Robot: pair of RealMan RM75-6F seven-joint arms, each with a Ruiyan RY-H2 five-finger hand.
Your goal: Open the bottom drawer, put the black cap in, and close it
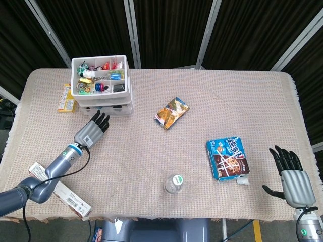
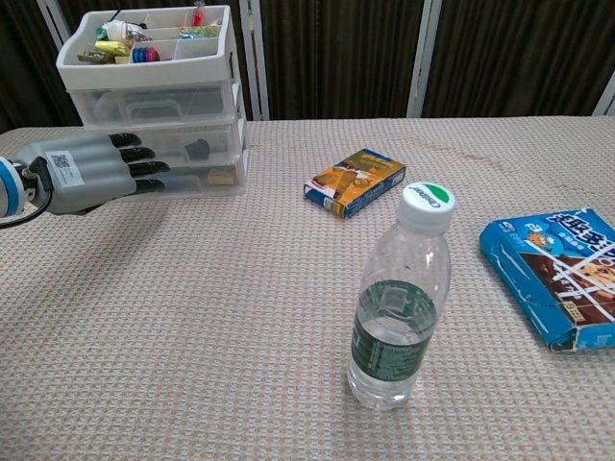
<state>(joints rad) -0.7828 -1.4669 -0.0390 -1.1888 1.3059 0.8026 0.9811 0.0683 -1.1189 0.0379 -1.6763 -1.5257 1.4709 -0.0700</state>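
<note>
A white three-drawer unit (image 1: pixel 102 85) with an open top tray of small items stands at the table's back left. Its clear bottom drawer (image 2: pixel 197 165) sits pushed in, nearly flush with the unit. Through the drawer's clear front the black cap (image 2: pixel 199 149) shows inside. My left hand (image 1: pixel 91 131) is stretched flat toward the unit, its fingertips (image 2: pixel 152 169) against the drawer's front, and it holds nothing. My right hand (image 1: pixel 290 174) hovers open at the table's front right edge, far from the drawers; the chest view does not show it.
A water bottle (image 2: pixel 399 298) stands at front centre. An orange snack pack (image 1: pixel 171 112) lies mid-table and a blue packet (image 1: pixel 228 158) to the right. A yellow box (image 1: pixel 64 97) sits left of the unit, a long carton (image 1: pixel 60 190) by the front left edge.
</note>
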